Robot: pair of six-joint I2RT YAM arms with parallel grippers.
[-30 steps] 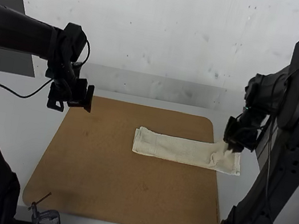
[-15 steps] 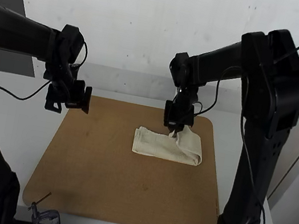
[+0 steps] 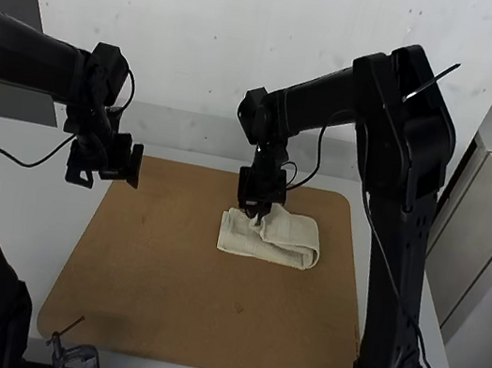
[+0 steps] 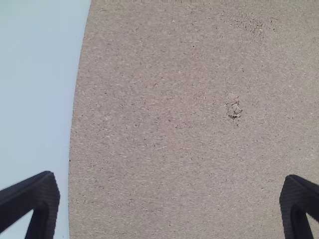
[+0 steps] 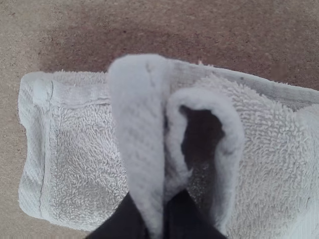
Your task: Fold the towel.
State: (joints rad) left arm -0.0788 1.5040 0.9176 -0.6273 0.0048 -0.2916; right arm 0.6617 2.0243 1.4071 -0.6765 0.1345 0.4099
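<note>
"Towel (image 3: 293, 240) first: where is it lying, and how?"

"It's lying on the brown board (image 3: 158, 302), toward the far side, as a narrow strip doubling back at the end nearer the right arm (image 3: 396, 277)."

"And the grippers?"

"The right gripper (image 3: 258, 211) is pinching a raised ridge (image 5: 137, 124) of cloth, its fingers closing on it just above the strip. The left gripper (image 4: 169, 186) is hanging over the board, fingers standing wide apart, holding nothing."

"Which step are we judging?"

"I'm taking it as the crosswise fold, the held layer going over toward the flat, hemmed end (image 5: 37, 149)."

"So what is doing it well asking for?"

"Alignment, mainly. The hemmed end is showing past the ridge, so I'm advising a little more reach that way, with the long edges running in line, if matching ends is what we're wanting."

"That loop (image 5: 229, 144) beside the ridge is bothering me."

"Me too. It's standing up slack, and letting go high is risking a crumple. I'm favouring lowering until the cloth is resting on the strip, then parting the fingers gently and lifting straight up, so nothing is dragging."
</note>
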